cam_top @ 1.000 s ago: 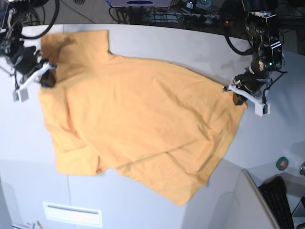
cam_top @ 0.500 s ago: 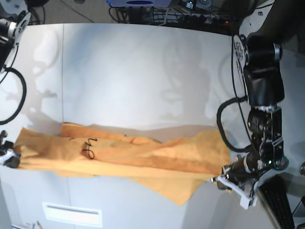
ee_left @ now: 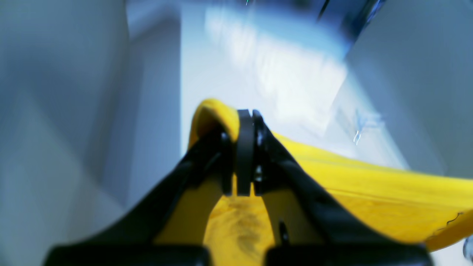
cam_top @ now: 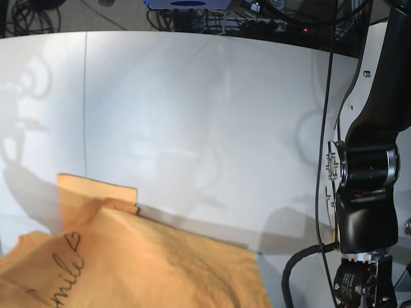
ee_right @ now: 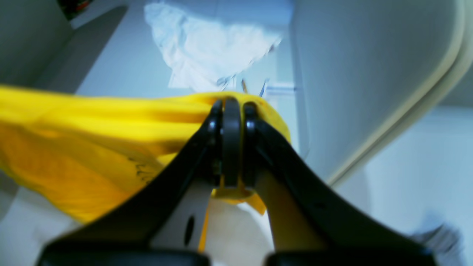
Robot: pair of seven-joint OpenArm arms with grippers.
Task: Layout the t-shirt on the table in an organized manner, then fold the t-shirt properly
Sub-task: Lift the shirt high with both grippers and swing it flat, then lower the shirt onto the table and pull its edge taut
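T-shirt (cam_top: 128,263) fabric, orange-yellow, is seen in the base view filling the lower left of the picture, over the near part of the white table (cam_top: 192,115). Black handwritten line markings (cam_top: 61,273) and a small heart are shown on its left portion, and one sleeve is seen folded out flat on the tabletop at the upper left of the cloth. A thin dark seam (cam_top: 85,96) is run down the table's left side. In the right wrist view, the right gripper (ee_right: 232,147) is pressed together on a bunched edge of the shirt, the cloth stretched away to the left. In the left wrist view, the left gripper (ee_left: 245,147) is likewise pinched on a yellow fold, the fabric trailed off to the right.
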